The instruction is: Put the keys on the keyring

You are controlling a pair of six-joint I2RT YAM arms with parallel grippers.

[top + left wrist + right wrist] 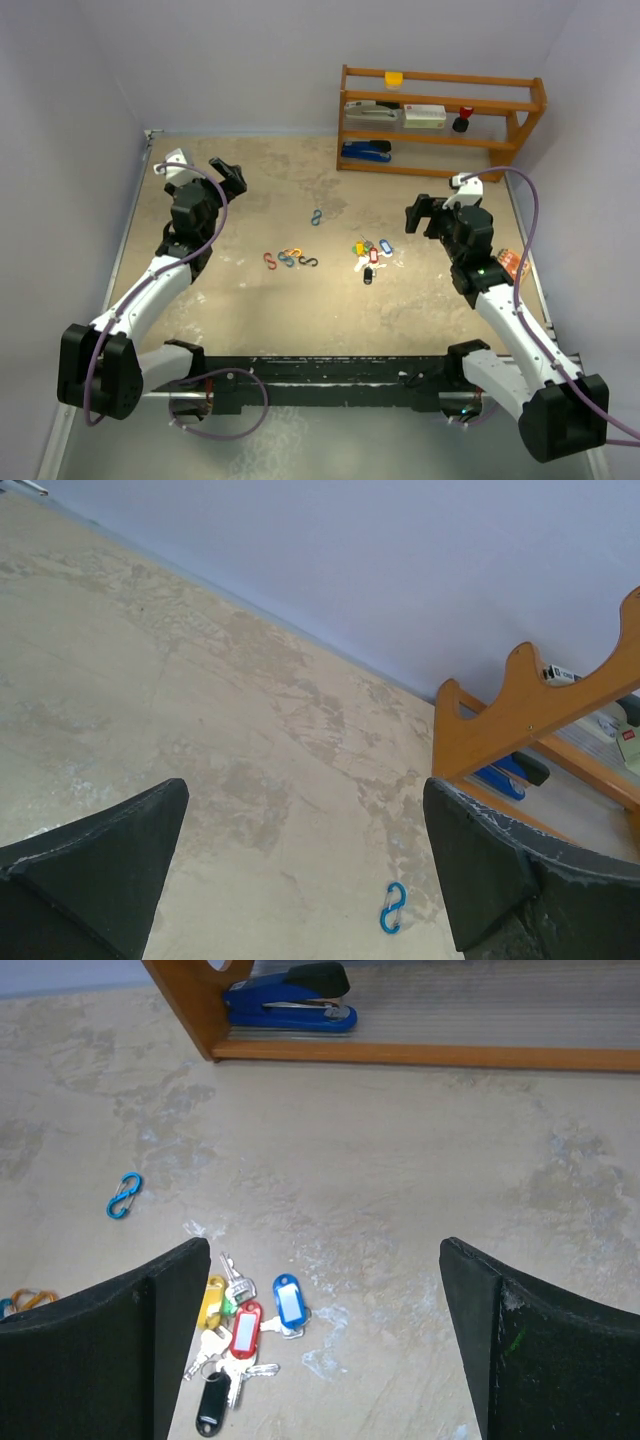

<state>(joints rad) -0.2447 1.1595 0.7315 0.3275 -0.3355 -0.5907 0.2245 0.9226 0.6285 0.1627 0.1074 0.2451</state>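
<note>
The keys (368, 254) lie in a small heap on the table's middle right. In the right wrist view I see the blue tag (290, 1302), red tag (245, 1330), yellow tag (211, 1300), a bit of green and the black fob (211, 1405). My right gripper (420, 215) is open and empty, raised to the right of the keys; it also shows in the right wrist view (325, 1355). My left gripper (228, 175) is open and empty at the far left, high above the table; it also shows in the left wrist view (305, 880). No keyring is clearly visible.
A lone blue S-clip (316, 217) lies mid-table, also in the left wrist view (392, 908) and the right wrist view (124, 1195). Several coloured S-clips (289, 259) lie left of the keys. A wooden shelf (440, 110) with a blue stapler (290, 1000) stands at the back right.
</note>
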